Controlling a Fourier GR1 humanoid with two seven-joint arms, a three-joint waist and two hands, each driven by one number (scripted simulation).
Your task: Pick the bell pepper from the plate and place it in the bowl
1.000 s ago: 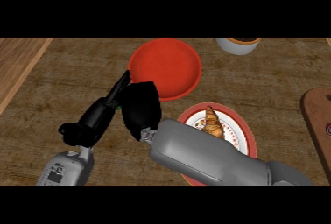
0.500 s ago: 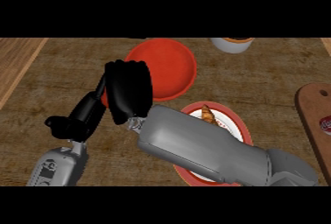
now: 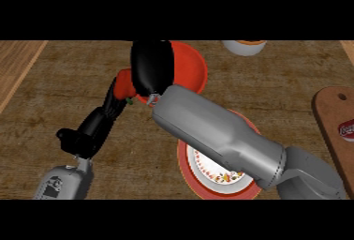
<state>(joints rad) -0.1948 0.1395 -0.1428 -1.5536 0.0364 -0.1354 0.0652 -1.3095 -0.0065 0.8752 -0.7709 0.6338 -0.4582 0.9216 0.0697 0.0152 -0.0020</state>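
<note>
The red bell pepper (image 3: pixel 124 83), its green stem pointing down, peeks out at the left side of my right hand (image 3: pixel 152 63). That hand is curled round it at the left rim of the red bowl (image 3: pixel 192 70), at the far middle of the counter. The right forearm runs across the red-rimmed plate (image 3: pixel 207 180) with a white patterned centre and hides much of it. My left hand (image 3: pixel 95 127) stands lower left, its fingers straight and reaching up beside the pepper.
A white cup (image 3: pixel 243 46) stands at the far edge, right of the bowl. A wooden cutting board (image 3: pixel 332 122) with a red item (image 3: pixel 347 130) lies at the right edge. A lighter wooden strip (image 3: pixel 17 65) runs along the far left.
My right hand has moved away from the plate up to the bowl's left rim, and the pepper now shows at its side. The left hand has shifted slightly right, fingers extended.
</note>
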